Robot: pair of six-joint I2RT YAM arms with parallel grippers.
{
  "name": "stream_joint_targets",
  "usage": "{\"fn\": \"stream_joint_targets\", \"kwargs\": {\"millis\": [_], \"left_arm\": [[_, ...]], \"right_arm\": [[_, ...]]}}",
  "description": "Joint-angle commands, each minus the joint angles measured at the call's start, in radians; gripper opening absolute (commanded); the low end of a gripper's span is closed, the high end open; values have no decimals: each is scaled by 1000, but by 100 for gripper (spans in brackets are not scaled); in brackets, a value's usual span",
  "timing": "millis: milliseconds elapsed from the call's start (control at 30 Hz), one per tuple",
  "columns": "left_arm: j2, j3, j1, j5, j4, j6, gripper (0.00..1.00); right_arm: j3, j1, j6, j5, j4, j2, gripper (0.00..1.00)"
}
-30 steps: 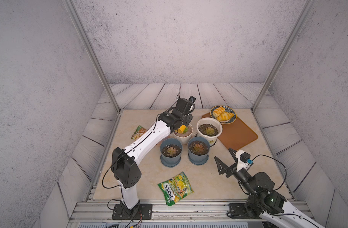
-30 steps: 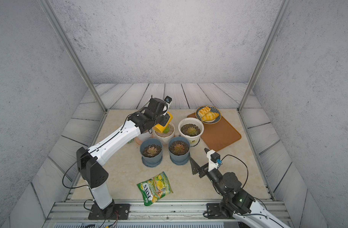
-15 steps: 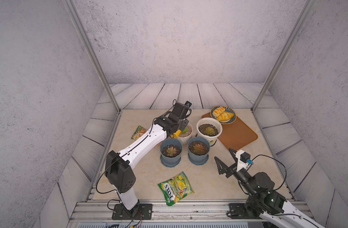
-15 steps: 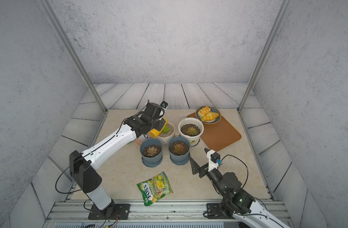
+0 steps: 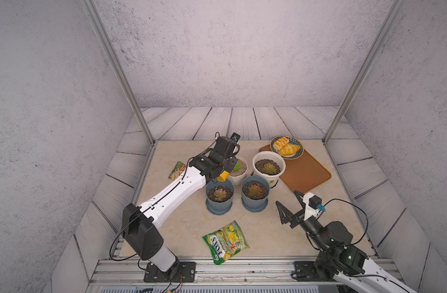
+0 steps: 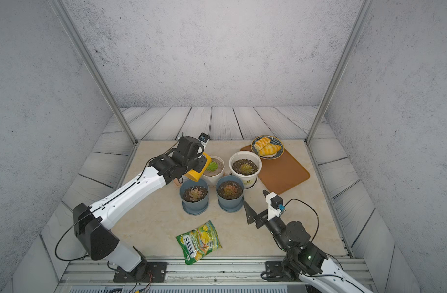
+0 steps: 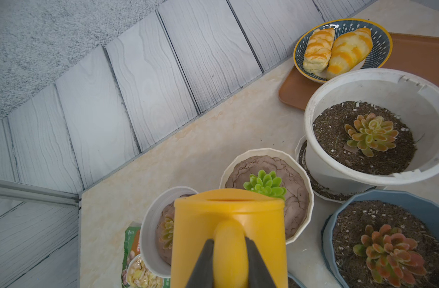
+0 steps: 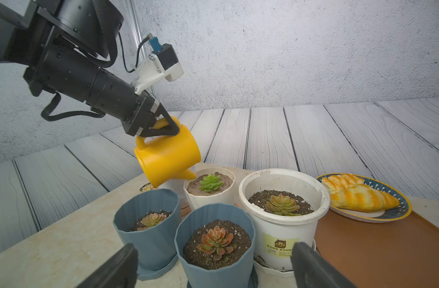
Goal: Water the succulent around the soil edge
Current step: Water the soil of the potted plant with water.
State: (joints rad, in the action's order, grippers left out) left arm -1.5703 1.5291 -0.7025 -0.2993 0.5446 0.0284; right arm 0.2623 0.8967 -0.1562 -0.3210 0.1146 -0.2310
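Okay, so the beige table (image 5: 181,228) has a bunch of pots in the middle. The left arm (image 5: 176,192) stretches out over them, and the right arm (image 5: 336,233) sits low near the front edge. The right pincer (image 5: 286,197) is spread wide with nothing in it, just beside the nearer blue pot (image 8: 213,274).

The left pincer (image 7: 228,243) is pinching the handle (image 8: 141,143) of the yellow watering can (image 8: 168,157). The watering can is held in the air and tipped forward. Its long axis slants from the handle up top down to the spout (image 8: 187,174). The spout points down into the cream pot (image 8: 208,199), just above the soil edge on the left arm's side and beside the green succulent (image 8: 209,183). I can't tell whether it touches the rim.

The right wrist view gives that side-on look. In a top view the arm hides all but a sliver of the watering can (image 5: 222,175). The left wrist view looks down the handle and hides the spout, but it shows a small white pot (image 7: 151,224) tucked under the can.
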Motion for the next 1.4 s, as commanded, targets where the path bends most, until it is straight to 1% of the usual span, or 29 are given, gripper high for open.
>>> {"fn": "stream_joint_targets", "kwargs": {"millis": [0,233,767,1067,1367], "left_arm": [[56,-18,6,14,-18,-27,0],[94,-47,6,45,-6,-44,0],[148,-98,5,129,-21,-126,0],[148,-104,4,174,-42,-154,0],[123,-82,0,224,-57,-176,0]], "right_arm": [[-1,4,4,-18,-1,-2,99],[-1,4,7,-23,-6,4,99],[-1,4,10,-30,-13,18,99],[-3,4,12,-34,-13,16,99],[-3,4,14,-36,-13,16,99]]}}
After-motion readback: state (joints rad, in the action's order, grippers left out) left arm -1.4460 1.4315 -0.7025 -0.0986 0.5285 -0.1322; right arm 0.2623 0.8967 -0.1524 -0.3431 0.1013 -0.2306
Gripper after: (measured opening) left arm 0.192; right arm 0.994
